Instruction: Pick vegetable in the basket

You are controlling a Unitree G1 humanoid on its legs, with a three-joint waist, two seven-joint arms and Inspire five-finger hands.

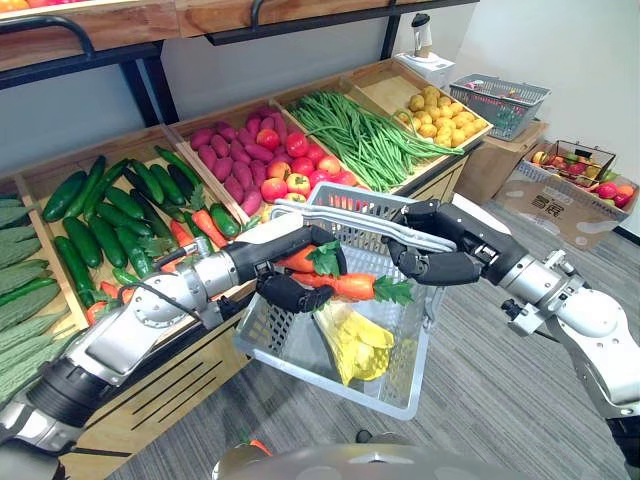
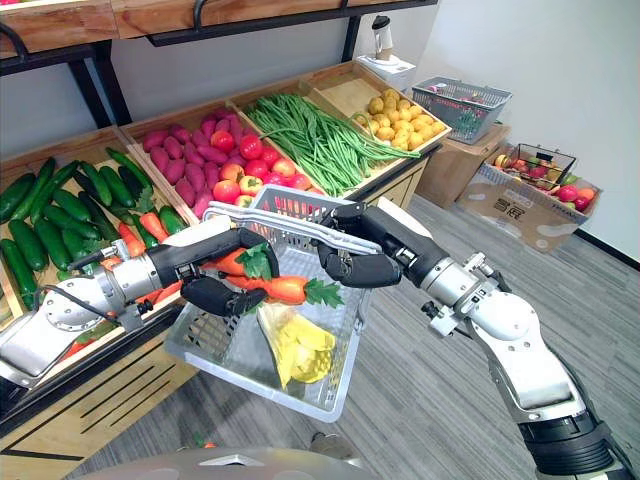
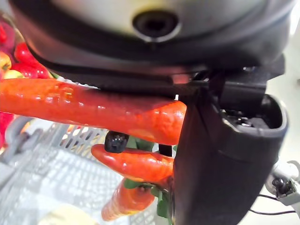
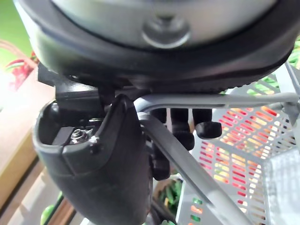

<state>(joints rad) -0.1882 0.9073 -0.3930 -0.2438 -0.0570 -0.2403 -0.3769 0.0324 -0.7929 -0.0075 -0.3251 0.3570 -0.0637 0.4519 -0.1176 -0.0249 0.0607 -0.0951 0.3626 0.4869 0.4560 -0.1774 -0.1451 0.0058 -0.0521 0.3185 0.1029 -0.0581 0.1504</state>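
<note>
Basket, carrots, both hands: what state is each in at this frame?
Basket: lifted, hanging by its handle.
Carrots: gripped, over the basket.
Yellow item: lying in the basket.
Left hand: shut on the carrots.
Right hand: shut on the handle.

Three carrots [image 1: 300, 262] [image 1: 350, 287] in one robot hand [image 1: 262, 265], two grey baskets [image 1: 400, 405] [image 1: 500, 100], one yellow bundle [image 1: 355, 345]

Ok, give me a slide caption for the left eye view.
Left hand holds carrots over the grey basket, whose handle the right hand grips.
</note>
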